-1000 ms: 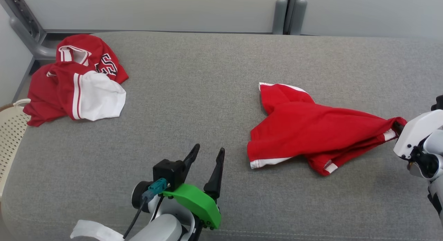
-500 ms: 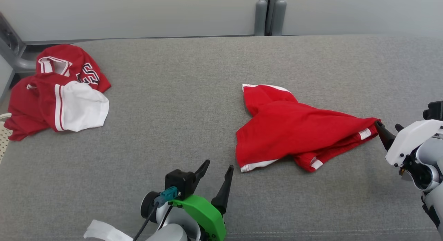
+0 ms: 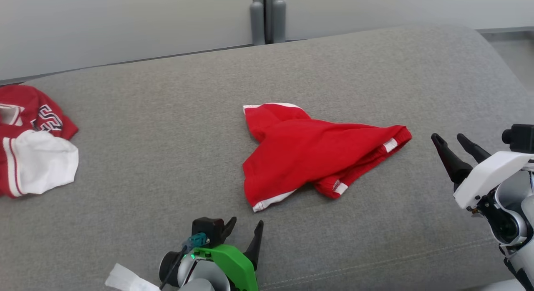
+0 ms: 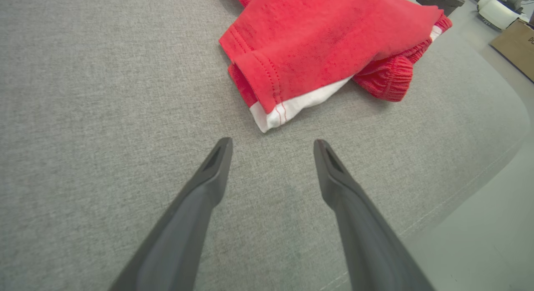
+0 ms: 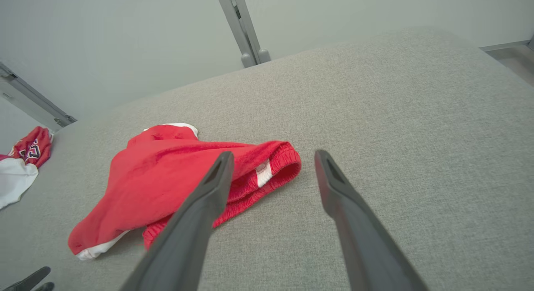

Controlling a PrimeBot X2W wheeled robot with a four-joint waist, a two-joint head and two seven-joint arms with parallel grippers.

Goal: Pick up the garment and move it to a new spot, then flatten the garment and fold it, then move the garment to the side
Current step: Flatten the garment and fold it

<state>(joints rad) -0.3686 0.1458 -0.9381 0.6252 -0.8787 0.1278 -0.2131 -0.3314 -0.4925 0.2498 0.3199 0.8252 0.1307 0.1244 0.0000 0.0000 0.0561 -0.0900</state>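
The garment (image 3: 308, 151) is a pair of red shorts with white trim, lying crumpled in the middle of the grey cushion (image 3: 175, 128). Its elastic waistband points right. My right gripper (image 3: 447, 136) stands open a little to the right of the waistband, touching nothing. In the right wrist view the garment (image 5: 167, 178) lies left of and beyond the open fingers (image 5: 208, 191). My left gripper (image 3: 246, 223) is open at the near edge, just short of the white hem corner. The left wrist view has that hem (image 4: 292, 109) right ahead of the spread fingers (image 4: 217, 165).
A second red and white garment (image 3: 29, 145) with lettering lies bunched at the cushion's far left. The cushion's rounded right end (image 3: 500, 74) drops to the floor. A pale wall with a grey post (image 3: 265, 15) runs behind. Bare grey fabric surrounds the shorts.
My right gripper opened and let go of the waistband, which now lies on the cushion, and drew back to the right. The head camera has turned right, shifting the whole picture left.
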